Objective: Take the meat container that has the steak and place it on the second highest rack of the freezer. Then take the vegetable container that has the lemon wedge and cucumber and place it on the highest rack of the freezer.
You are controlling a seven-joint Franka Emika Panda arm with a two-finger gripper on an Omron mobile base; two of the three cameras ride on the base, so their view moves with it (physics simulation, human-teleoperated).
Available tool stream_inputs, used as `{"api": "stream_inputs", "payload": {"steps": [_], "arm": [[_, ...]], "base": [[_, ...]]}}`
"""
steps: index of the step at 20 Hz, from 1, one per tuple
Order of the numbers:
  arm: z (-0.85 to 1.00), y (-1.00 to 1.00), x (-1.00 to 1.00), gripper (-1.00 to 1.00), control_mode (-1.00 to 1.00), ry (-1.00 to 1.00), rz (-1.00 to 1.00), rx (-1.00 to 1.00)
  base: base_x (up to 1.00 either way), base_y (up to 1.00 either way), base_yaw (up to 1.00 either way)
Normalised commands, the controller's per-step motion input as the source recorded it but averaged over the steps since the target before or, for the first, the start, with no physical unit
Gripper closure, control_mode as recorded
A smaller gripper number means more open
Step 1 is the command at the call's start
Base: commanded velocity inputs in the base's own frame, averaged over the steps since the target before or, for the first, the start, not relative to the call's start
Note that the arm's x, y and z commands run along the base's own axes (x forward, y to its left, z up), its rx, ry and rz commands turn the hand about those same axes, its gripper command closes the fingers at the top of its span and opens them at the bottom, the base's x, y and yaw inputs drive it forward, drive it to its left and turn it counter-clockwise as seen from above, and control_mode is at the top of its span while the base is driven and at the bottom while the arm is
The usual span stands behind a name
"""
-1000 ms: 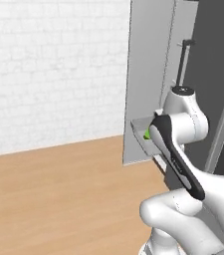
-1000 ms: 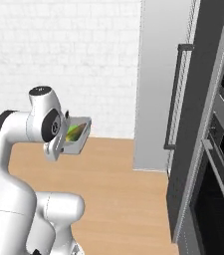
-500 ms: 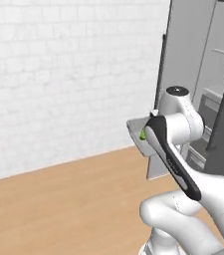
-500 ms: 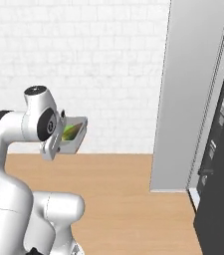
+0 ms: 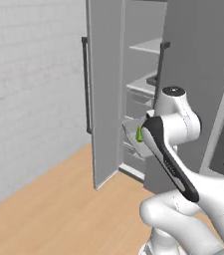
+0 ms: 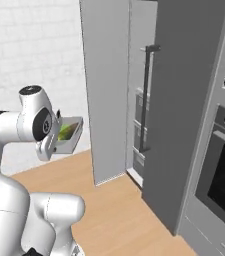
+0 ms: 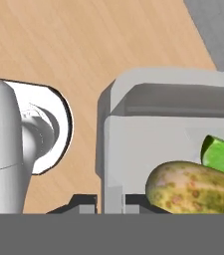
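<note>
The vegetable container (image 7: pixel 148 139), a light grey tray, is held by its near rim in my gripper (image 7: pixel 111 201), which is shut on it. Inside lie a mottled yellow-green cucumber (image 7: pixel 193 187) and a bright green lemon wedge (image 7: pixel 223 154). From the right base view the vegetable container (image 6: pixel 70 133) hangs tilted beside my hand, left of the freezer (image 6: pixel 106 90). The left base view has the vegetable container (image 5: pixel 132 135) in front of the open freezer (image 5: pixel 103 89), below the highest rack (image 5: pixel 148 46). A second shelf (image 5: pixel 142 82) lies one level lower. The meat container is out of view.
The freezer door (image 5: pixel 102 124) stands open toward me, its dark bar handle (image 5: pixel 85 84) on the far side. A second tall grey door with a dark handle (image 6: pixel 145 100) is to the right, then an oven front (image 6: pixel 219 170). Wood floor (image 6: pixel 129 210) spreads below.
The whole picture has shifted as the base moved: the freezer's open side now faces me, much closer. The arm keeps the container in the same pose.
</note>
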Motion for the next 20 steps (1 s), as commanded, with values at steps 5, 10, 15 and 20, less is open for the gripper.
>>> {"api": "stream_inputs", "payload": {"steps": [5,10,15,20], "arm": [[0.0,0.0,0.0,1.0,1.0,0.0,0.0,0.0],[0.0,0.0,0.0,1.0,1.0,0.0,0.0,0.0],[0.0,0.0,0.0,1.0,1.0,0.0,0.0,0.0],[0.0,0.0,0.0,1.0,1.0,0.0,0.0,0.0]], "base": [[0.37,0.51,-0.79],[0.78,0.65,-0.6],[0.86,0.67,-0.27],[0.75,0.58,-0.12]]}}
